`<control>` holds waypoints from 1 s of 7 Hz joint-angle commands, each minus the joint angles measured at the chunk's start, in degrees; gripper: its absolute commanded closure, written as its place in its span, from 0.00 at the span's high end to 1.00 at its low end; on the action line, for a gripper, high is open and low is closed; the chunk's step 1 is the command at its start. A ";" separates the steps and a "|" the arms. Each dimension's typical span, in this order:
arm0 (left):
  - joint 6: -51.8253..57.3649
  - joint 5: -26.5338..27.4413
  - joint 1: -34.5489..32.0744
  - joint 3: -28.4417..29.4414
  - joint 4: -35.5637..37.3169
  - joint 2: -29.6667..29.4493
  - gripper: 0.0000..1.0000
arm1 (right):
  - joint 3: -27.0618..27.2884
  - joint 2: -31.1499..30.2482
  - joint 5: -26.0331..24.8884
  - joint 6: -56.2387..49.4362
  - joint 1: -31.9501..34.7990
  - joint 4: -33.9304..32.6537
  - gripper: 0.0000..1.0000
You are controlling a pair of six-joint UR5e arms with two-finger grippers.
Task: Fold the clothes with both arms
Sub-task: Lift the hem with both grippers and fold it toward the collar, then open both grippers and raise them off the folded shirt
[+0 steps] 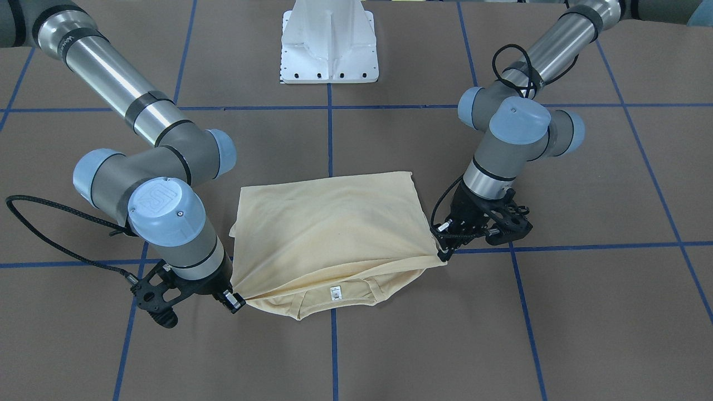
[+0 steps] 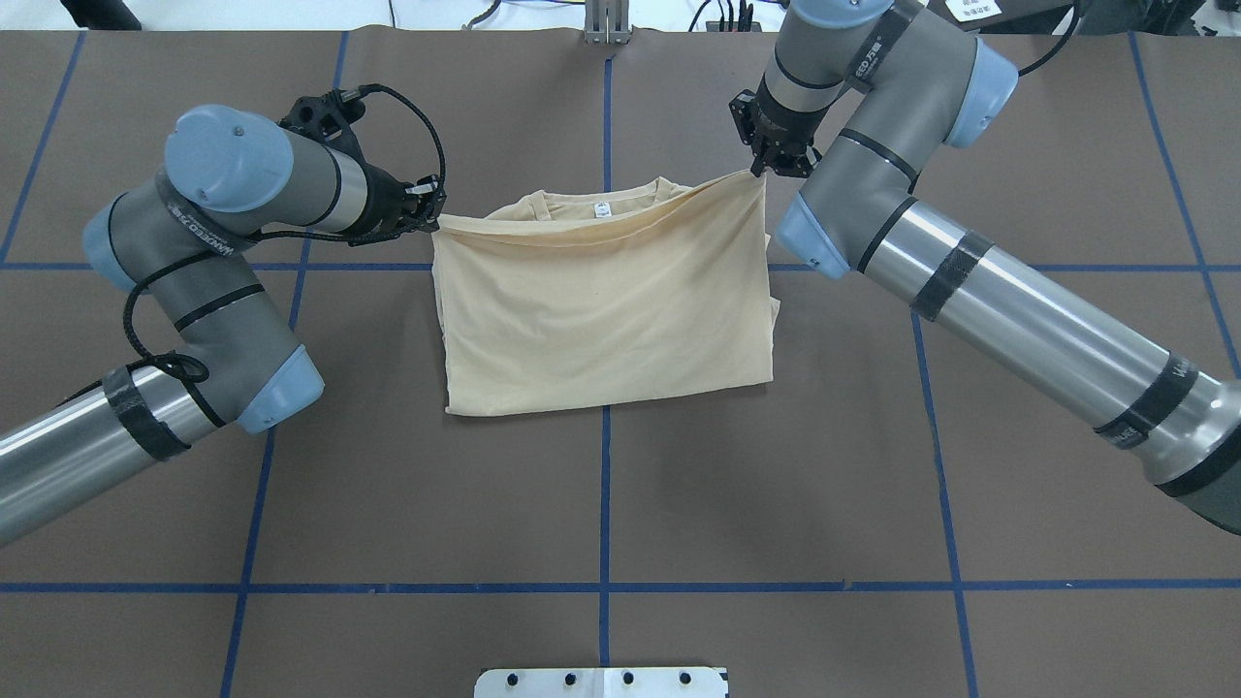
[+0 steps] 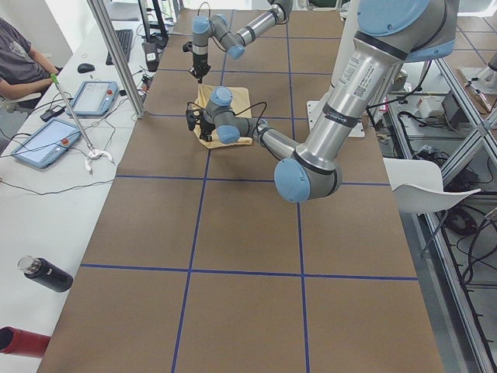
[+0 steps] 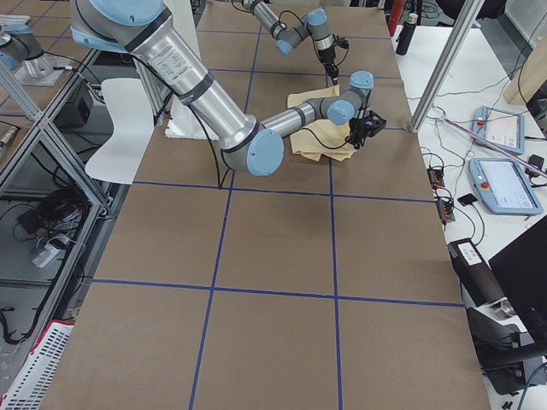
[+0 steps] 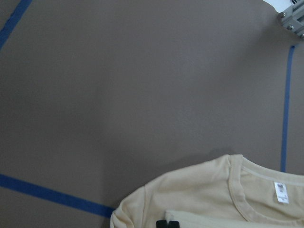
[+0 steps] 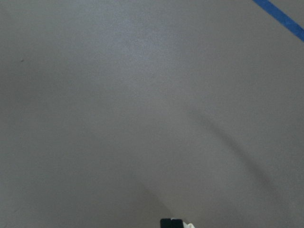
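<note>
Gripping pale yellow-beige thin T-shirt (image 2: 601,310) by folded-over layer's two far corners: black left pincer (image 2: 432,216) and black right pincer (image 2: 758,172) both clamped on cloth, over brown blue-taped worktop (image 2: 436,485).

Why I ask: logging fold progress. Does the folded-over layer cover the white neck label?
No, the neck label shows uncovered at the collar, beyond the folded edge of the T-shirt.
</note>
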 commanded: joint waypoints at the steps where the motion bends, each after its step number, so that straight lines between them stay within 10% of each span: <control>1: -0.07 1.58 -0.06 3.40 -1.48 -1.28 0.00 | -2.14 0.53 -3.15 -0.05 -1.63 1.09 0.00; 3: -0.07 1.50 -0.06 4.37 -1.48 -1.72 0.15 | -2.23 0.79 -3.24 -0.13 -1.63 1.09 0.00; 6: 0.72 1.24 -0.41 4.38 -3.31 -1.64 0.38 | -1.27 2.54 -3.07 0.83 -0.32 1.09 0.96; 7: 0.55 1.06 -0.76 3.25 -4.28 -1.37 0.38 | 2.56 1.77 -2.02 2.66 0.91 0.83 0.97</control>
